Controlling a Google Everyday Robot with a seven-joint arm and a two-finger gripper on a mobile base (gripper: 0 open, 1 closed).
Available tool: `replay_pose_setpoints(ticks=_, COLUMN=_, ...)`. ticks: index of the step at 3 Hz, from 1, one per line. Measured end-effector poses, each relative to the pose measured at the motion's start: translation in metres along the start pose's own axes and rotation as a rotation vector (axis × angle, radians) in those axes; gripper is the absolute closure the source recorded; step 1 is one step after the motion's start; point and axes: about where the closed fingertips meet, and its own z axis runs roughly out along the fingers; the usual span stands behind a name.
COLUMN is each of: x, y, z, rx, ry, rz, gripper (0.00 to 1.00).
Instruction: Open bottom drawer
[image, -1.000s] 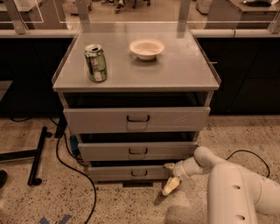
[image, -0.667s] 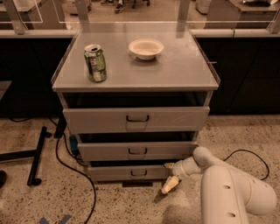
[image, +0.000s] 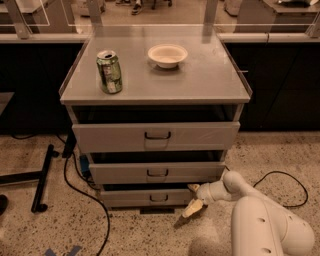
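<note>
The bottom drawer (image: 135, 198) is the lowest, slimmest pale grey front of the grey cabinet (image: 220, 90). It has a small dark handle (image: 159, 198) at its middle and a dark gap above it. My gripper (image: 193, 198) is at the right end of that front, low near the floor and to the right of the handle. Its two pale fingers are spread, one up by the drawer's top corner (image: 193, 188) and one down towards the floor (image: 192, 209). It holds nothing. My white arm (image: 265, 225) comes in from the lower right.
The middle drawer (image: 157, 172) and the top drawer (image: 157, 136) stand slightly pulled out. A green can (image: 109, 72) and a white bowl (image: 167, 54) stand on the cabinet top. Black cables (image: 82, 192) and a black stand foot (image: 42, 177) lie on the floor at left; another cable (image: 287, 180) lies at right.
The arm's bulky link has shifted slightly left. The gripper stays by the right end of the bottom drawer front. The drawer has not visibly moved.
</note>
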Motion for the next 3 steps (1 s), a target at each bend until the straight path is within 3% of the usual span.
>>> replay_pose_setpoints(ticks=1, x=-0.007, y=-0.001, z=-0.002, rx=0.029, ry=-0.084, rz=0.003, gripper=0.0)
replay_pose_setpoints(ticks=3, x=0.002, y=-0.007, z=0.017, rx=0.034, ry=-0.128, rz=0.04, gripper=0.0)
